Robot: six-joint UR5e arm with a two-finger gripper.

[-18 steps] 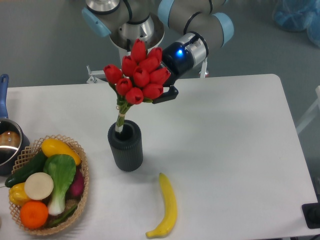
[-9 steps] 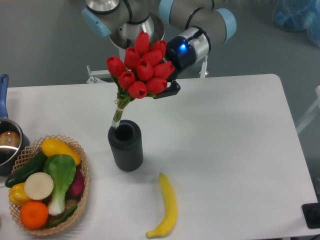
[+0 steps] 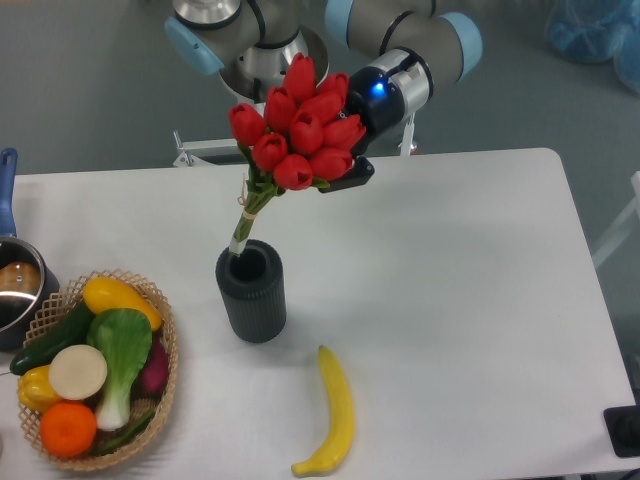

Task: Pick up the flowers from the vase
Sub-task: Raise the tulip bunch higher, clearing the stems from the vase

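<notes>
Camera view: jaws mostly hidden behind the flowers (image 3: 300, 130), apparently clamped on the glossy red buds. Stems slant down above the ribbed dark grey cylindrical vase (image 3: 253, 292) on the smooth white tabletop (image 3: 470, 300); grey floor beyond.

hidden and cropped parts
the gripper (image 3: 340, 170) is mostly covered by the flowers (image 3: 298, 125); the pot (image 3: 15, 285) is cut at the left edge.

The flowers (image 3: 300, 125) are bright red buds over green leaves and tan-bound stems. The vase (image 3: 252, 292) is dark grey with vertical ribs. At bottom centre the banana (image 3: 335, 412) is yellow, on the white table (image 3: 470, 300).
</notes>
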